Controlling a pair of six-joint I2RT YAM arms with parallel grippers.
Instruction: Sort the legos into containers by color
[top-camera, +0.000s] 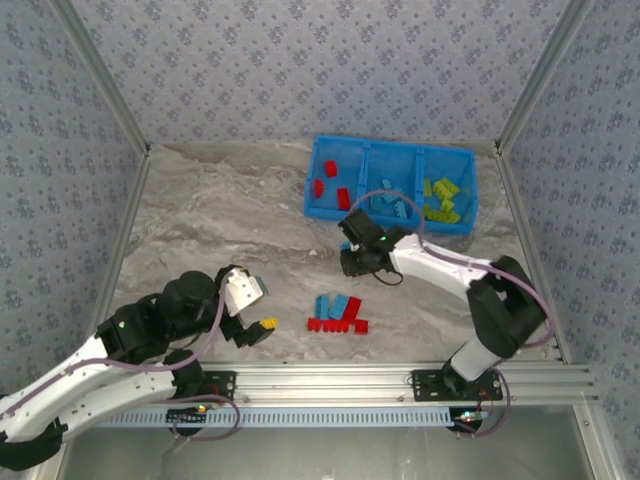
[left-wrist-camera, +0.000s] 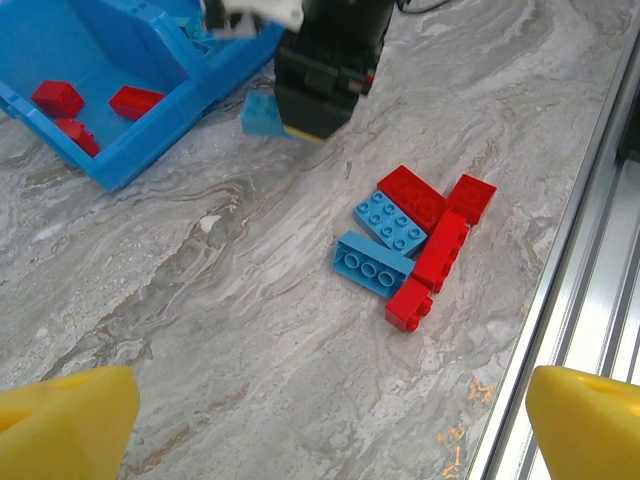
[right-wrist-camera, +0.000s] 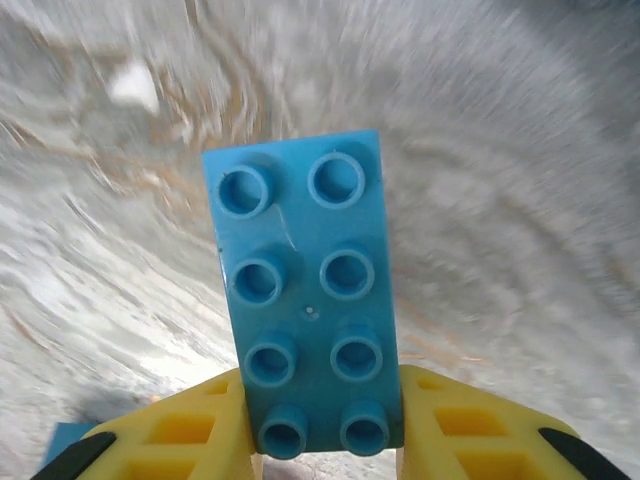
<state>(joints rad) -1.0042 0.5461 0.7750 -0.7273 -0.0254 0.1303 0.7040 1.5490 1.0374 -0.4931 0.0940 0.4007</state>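
Observation:
My right gripper (right-wrist-camera: 322, 425) is shut on a light blue eight-stud brick (right-wrist-camera: 305, 290), its yellow fingers (right-wrist-camera: 200, 430) pressed against the brick's two long sides above the marble table. In the top view this gripper (top-camera: 352, 262) hangs just in front of the blue tray (top-camera: 390, 143). My left gripper (top-camera: 255, 318) stands open and empty at the near left, its yellow fingertips (left-wrist-camera: 70, 425) wide apart. A small pile of red and light blue legos (top-camera: 338, 314) lies between the arms. The left wrist view shows the same pile (left-wrist-camera: 415, 245).
The tray's left compartment holds red bricks (top-camera: 330, 180), the middle one light blue bricks (top-camera: 392, 205), the right one yellow-green bricks (top-camera: 440, 197). A metal rail (top-camera: 400, 380) runs along the near edge, and patterned walls close in the table.

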